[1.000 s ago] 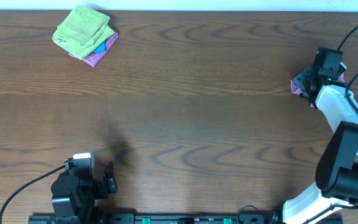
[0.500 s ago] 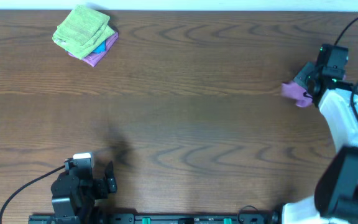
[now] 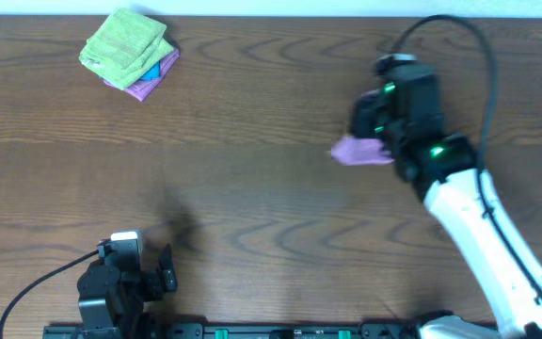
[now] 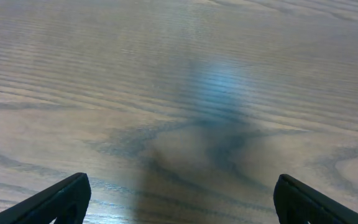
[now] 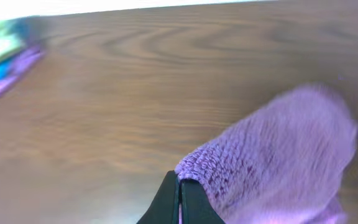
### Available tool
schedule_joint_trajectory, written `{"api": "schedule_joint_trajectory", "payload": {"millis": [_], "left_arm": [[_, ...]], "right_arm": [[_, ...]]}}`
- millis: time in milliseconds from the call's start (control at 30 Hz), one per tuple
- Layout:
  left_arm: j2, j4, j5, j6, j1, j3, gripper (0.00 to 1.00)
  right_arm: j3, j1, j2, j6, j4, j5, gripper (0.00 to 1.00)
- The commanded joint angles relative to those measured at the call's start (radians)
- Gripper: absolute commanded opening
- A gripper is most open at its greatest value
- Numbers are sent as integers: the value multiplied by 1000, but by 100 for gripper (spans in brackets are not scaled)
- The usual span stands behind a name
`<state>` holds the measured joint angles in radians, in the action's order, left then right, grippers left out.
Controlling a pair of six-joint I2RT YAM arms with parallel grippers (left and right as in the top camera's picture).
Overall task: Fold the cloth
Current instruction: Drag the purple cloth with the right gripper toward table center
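Note:
A purple cloth hangs bunched from my right gripper, right of the table's middle. In the right wrist view the cloth fills the lower right, and the gripper's fingers are shut on its edge. My left gripper rests near the front left edge. In the left wrist view its fingers are spread wide with only bare wood between them.
A stack of folded cloths, green on top with blue and purple below, lies at the far left corner; it shows blurred in the right wrist view. The wooden table spans the whole view.
My right arm has swung left from the table's right edge toward the middle, carrying the purple cloth with it. The left arm has not moved.

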<state>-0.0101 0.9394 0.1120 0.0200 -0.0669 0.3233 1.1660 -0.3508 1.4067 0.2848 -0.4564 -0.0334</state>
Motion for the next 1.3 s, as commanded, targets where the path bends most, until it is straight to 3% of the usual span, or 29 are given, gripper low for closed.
{"api": "schedule_joint_trajectory", "payload": {"millis": [0, 200, 467, 833, 900, 933, 1033, 1133, 1267], "left_arm": [[6, 55, -15, 3, 4, -14, 95], [6, 55, -15, 3, 4, -14, 95], [6, 55, -15, 3, 4, -14, 95], [6, 55, -15, 3, 4, -14, 95], [6, 55, -15, 3, 4, -14, 95], [6, 55, -15, 3, 4, -14, 95], [6, 55, -15, 3, 4, -14, 95], [6, 55, -15, 3, 4, -14, 95], [6, 55, -15, 3, 4, -14, 95]], "right_arm": [[27, -104, -11, -20, 9, 8, 1], [27, -225, 23, -20, 10, 8, 1], [27, -253, 124, -31, 34, 20, 1], [27, -278, 413, -80, 499, 121, 1], [29, -295, 448, -76, 542, 121, 13], [29, -306, 458, -72, 554, 121, 27], [29, -328, 457, -72, 563, 120, 56], [29, -346, 440, -54, 563, 117, 68], [29, -344, 390, 80, 502, 78, 71]]}}
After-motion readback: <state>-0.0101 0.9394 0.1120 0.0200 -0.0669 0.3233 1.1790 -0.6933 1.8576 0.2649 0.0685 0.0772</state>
